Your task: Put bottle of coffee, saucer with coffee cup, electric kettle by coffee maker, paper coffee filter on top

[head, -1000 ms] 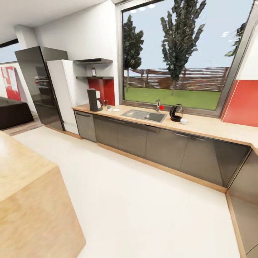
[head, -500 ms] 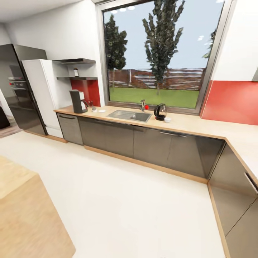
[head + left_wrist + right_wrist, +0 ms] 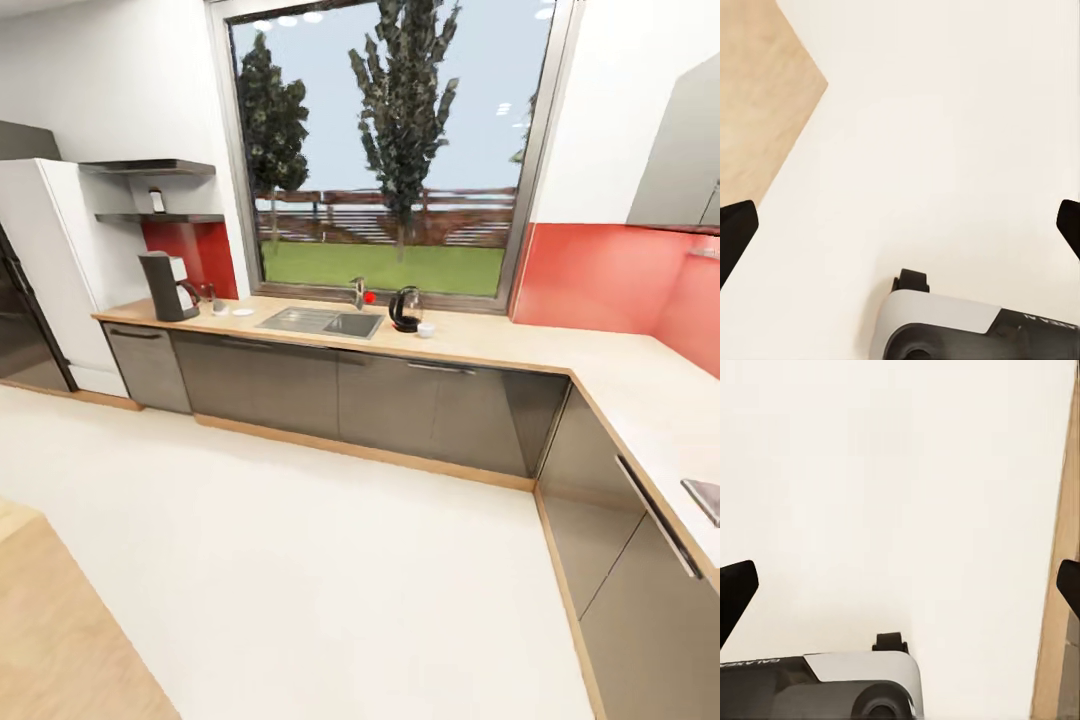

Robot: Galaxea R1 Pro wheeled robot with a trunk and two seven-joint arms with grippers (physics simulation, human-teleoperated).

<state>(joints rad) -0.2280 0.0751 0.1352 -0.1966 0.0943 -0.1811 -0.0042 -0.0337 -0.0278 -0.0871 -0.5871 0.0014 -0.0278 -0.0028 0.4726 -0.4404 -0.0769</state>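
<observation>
**Both jaws spread over bare floor, coffee things across the room**

Your left gripper (image 3: 900,225) has its jaws wide apart, the two dark fingertips (image 3: 735,232) sitting at opposite edges of the left wrist view with nothing between them. Below lies the pale floor (image 3: 945,112), a corner of the light-wood island block (image 3: 757,97), and part of the robot's grey and white base (image 3: 945,326).

Your right gripper (image 3: 900,585) is the same: jaws spread, holding nothing, over the floor, with a light-wood edge (image 3: 1057,585) running along one side. Lettering shows on the dark housing in both wrist views, but it is too cut off to read with confidence.

From the head, the kitchen countertop (image 3: 480,345) runs under a big window (image 3: 385,150) and turns a corner along the red back wall (image 3: 600,275). On this surface, the coffee maker (image 3: 164,286) stands at the far left end. The saucer (image 3: 243,312) lies just beside it, between it and the steel sink (image 3: 320,322). The electric kettle (image 3: 404,309) stands past the sink, with the coffee cup (image 3: 426,329) next to it, well apart from the saucer. The bottle of coffee (image 3: 156,201) sits on the kitchen shelf (image 3: 160,217) above the coffee maker; its white label cannot be read. A white cabinet (image 3: 55,260) stands left of the surface.
</observation>
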